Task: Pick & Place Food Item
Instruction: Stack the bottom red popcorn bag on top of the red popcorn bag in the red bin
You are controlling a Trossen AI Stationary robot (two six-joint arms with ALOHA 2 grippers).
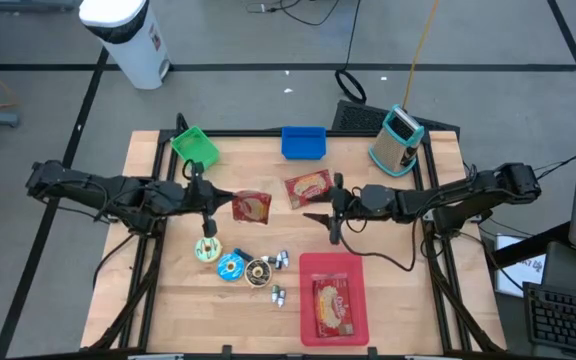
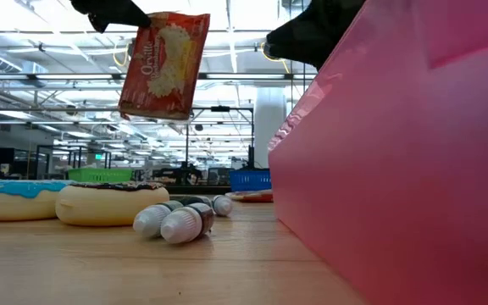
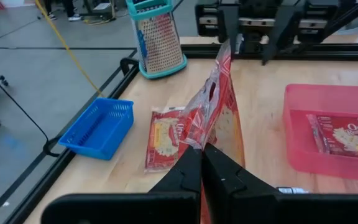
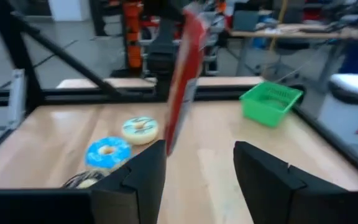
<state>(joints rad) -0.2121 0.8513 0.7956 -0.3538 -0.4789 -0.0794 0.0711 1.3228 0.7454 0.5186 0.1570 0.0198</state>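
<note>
Popcorn bag (image 1: pixel 251 207) is held aloft, clamped in left gripper (image 1: pixel 211 205); right gripper (image 1: pixel 320 214), jaws apart, waits at 3 o'clock; handover or carry to red tray (image 1: pixel 306 300) at 5 o'clock is needed.

red popcorn packet (image 1: pixel 252 206), pink tray (image 1: pixel 308 268), blue basket (image 1: pixel 303 143).

- The popcorn packet (image 3: pixel 353 134) lying in the pink bin (image 3: pixel 297 149), off to one side of the left arm's shut jaws, reads "Orville".
- The red popcorn packet (image 2: pixel 163 63) hanging from those jaws bears white script that is too tilted and blurred to read surely.
</note>
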